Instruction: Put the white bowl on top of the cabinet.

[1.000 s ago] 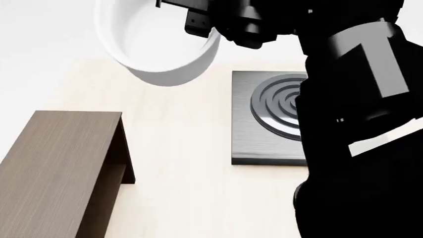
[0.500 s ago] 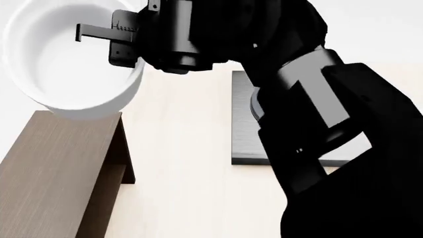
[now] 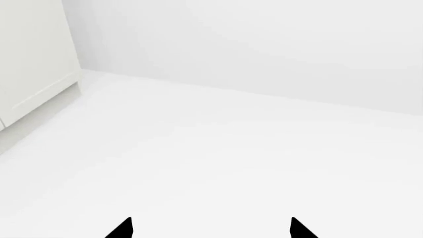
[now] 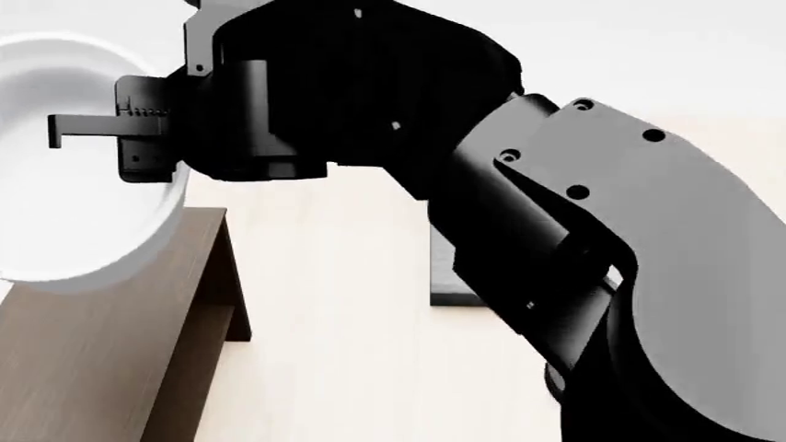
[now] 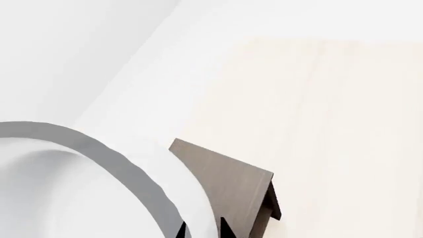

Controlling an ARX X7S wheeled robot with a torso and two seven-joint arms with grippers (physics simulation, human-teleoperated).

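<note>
The right gripper (image 4: pixel 117 129) holds the white bowl (image 4: pixel 74 212) by its rim, jaws clamped across the wall with one finger reaching inside. That grip leaves the bowl's underside free, which I judge suits setting it down flat. In the head view the bowl hangs over the far end of the cabinet (image 4: pixel 98 350), still raised and tipped toward the camera rather than resting on the wood. The right wrist view shows the rim (image 5: pixel 132 173) close in front of the jaws and the cabinet's (image 5: pixel 225 183) top below it, standing on the pale bench (image 4: pixel 331 350) near its left edge.

Compared with a second ago, the bowl has travelled left: it was then over the bench's far edge, between the cabinet and the grey stove plate (image 4: pixel 448 276); half a second ago it had reached the cabinet's far end. The right arm has swung across and now hides nearly all the plate.

The left gripper (image 3: pixel 210 229) points at bare white floor, jaws apart and holding nothing.
</note>
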